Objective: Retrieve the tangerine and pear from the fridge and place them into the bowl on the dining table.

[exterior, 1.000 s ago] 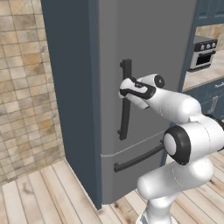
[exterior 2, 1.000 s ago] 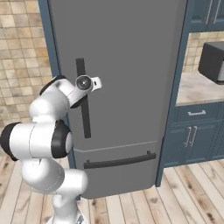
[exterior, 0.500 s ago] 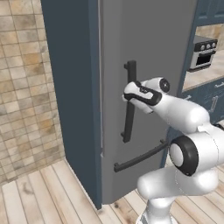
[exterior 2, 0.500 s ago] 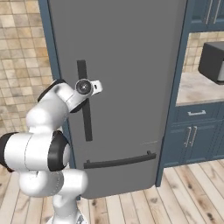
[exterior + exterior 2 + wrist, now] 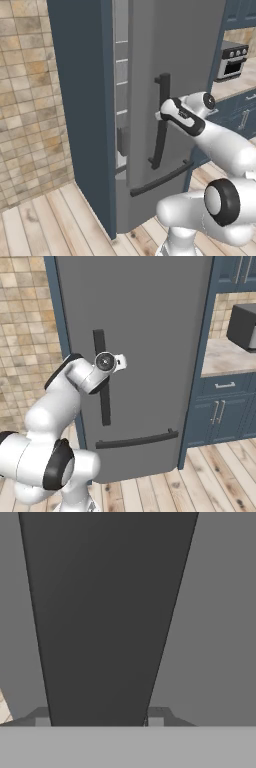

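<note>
Gripper (image 5: 100,722) astride handle (image 5: 107,612) — fridge (image 5: 180,60) ajar leftward

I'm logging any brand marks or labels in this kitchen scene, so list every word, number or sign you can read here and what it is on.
None: no readable text in any view.
The fridge door and its dark handle are plain.
The oven on the counter shows small knobs, with no legible markings.
The dark appliance at the right edge is unmarked.
</note>
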